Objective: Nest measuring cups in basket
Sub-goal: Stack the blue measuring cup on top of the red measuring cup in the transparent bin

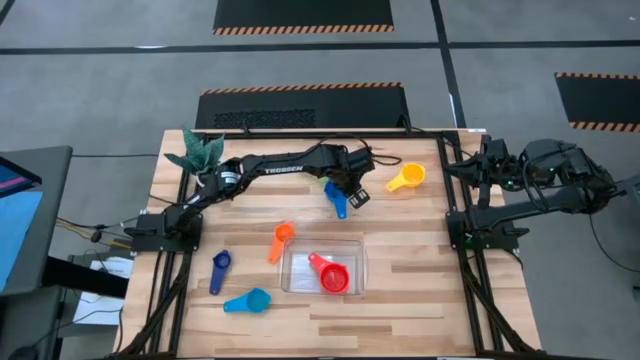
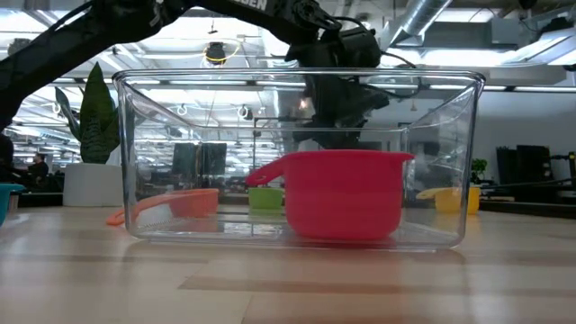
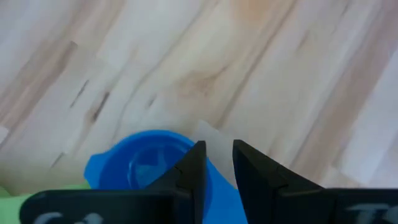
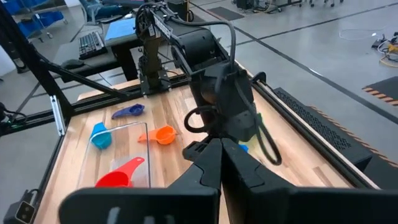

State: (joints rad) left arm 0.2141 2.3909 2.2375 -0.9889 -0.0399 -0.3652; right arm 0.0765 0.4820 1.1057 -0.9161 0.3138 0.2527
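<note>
My left gripper (image 1: 346,190) (image 3: 219,165) reaches to the far middle of the table, over the blue measuring cup (image 1: 336,203) (image 3: 140,168), and is part open. A green cup (image 2: 265,198) (image 3: 31,198) sits beside it. The red cup (image 1: 331,275) (image 2: 346,193) stands in the clear basket (image 1: 350,248) (image 2: 135,153). On the table lie the orange cup (image 1: 281,240), the navy cup (image 1: 219,270), the light blue cup (image 1: 248,300) and the yellow cup (image 1: 407,178). My right gripper (image 4: 222,163) waits shut at the table's right edge. My left gripper has nothing between its two fingers, which come from above and point down. The blue cup's bowl (image 3: 140,168) lies to one side of the fingers. The cup is on the table.
A potted plant (image 1: 200,155) stands at the far left corner, by the left arm. The basket sits near the table's middle, toward the near edge. Bare wood lies to the basket's right (image 1: 410,270).
</note>
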